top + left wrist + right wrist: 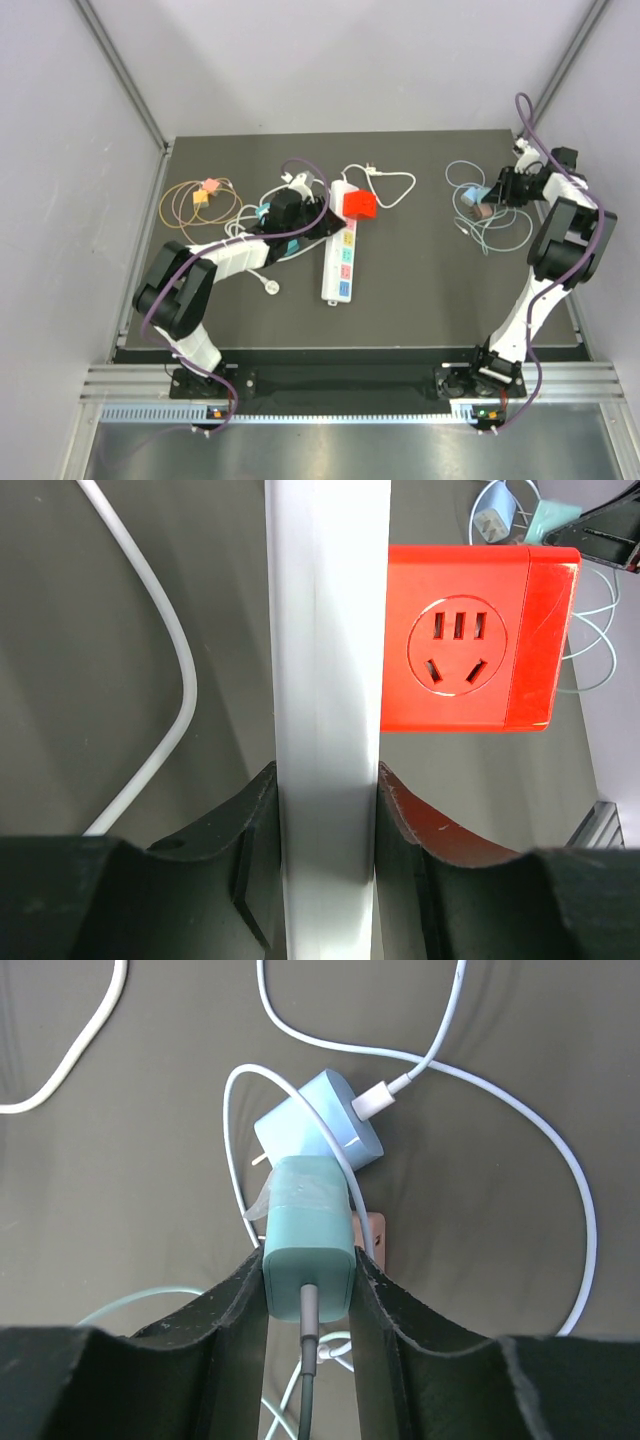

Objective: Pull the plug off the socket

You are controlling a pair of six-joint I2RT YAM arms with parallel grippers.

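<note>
The left pincer [325, 790] is clenched on the socket [325, 630], and its two fingers press the long white body from both sides. The plug, which I judge to be the red cube [460, 640], sits just ahead of these fingers and to their right, touching the strip, so it seems not yet pulled off. The right pincer [310, 1260] is well apart from it and grasps a teal charger [308, 1225], with a light-blue charger [320, 1125] just ahead of its tips. The red cube looks like hard, glossy plastic, light and stiff but probably a little slippery. Its flat opposite faces, close to the strip, should be the best place to take hold. I think the pull must go straight away from the strip, because tilting could bend the pins. The strip is also light and would probably rise together with the cube if it were not held down. Only the top view shows both arms at once, the row of coloured outlets and the white cord behind the left pincer. Only the left wrist view shows the contact of the fingers with the strip and the holes on the cube's face. What the right pincer holds is clear only in the right wrist view.
</note>
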